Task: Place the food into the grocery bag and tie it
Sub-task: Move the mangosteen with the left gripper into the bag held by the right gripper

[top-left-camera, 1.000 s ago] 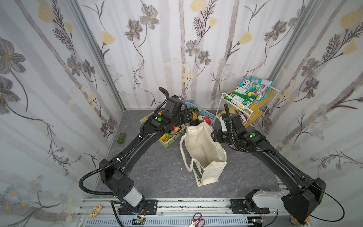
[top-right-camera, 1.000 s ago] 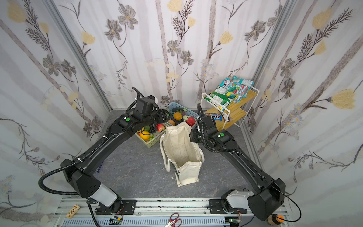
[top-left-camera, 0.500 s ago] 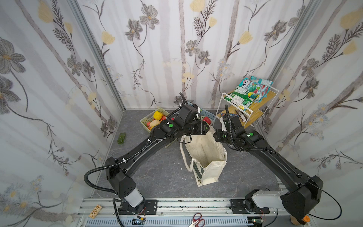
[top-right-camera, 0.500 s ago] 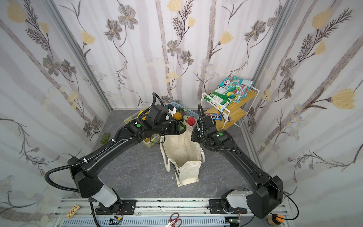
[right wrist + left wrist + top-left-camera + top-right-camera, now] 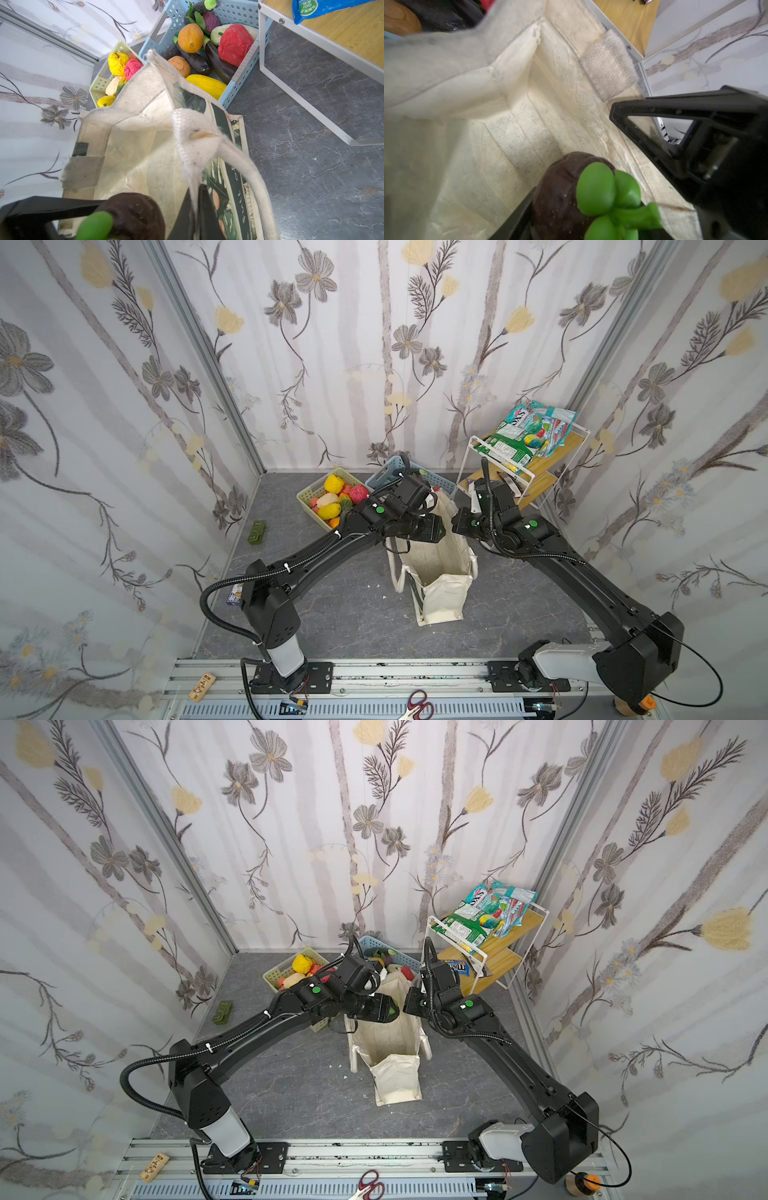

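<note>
The left gripper clasps a dark, green-leafed toy fruit over the open grocery bag. The right gripper is clamped tight on the bag's rim.

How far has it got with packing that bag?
Done: nothing; the cream leaf-print canvas bag looks bare inside. In hand: the right claw is shut on the bag's rim, and the left claw holds a dark brown toy fruit with green leaves over the opening. Left: the pale green plastic basket and blue plastic basket are full of toy produce, and the white rope handles are untied.
</note>
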Available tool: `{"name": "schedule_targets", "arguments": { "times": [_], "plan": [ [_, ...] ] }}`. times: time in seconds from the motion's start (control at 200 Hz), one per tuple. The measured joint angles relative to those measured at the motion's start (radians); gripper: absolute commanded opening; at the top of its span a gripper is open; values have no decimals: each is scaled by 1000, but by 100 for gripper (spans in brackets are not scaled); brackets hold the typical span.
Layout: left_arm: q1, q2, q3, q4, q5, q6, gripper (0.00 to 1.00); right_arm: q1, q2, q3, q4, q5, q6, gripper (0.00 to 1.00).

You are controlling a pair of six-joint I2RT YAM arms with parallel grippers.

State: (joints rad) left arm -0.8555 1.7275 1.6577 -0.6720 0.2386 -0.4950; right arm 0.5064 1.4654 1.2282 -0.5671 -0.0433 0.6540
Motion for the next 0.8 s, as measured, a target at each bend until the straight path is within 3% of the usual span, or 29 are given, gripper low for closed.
{"name": "schedule_targets", "arguments": {
  "times": [0.799],
  "plan": [
    [-49, 199, -47, -31, -179, 141, 60, -10, -11, -43, 64, -2, 46, 6]
  ]
}}
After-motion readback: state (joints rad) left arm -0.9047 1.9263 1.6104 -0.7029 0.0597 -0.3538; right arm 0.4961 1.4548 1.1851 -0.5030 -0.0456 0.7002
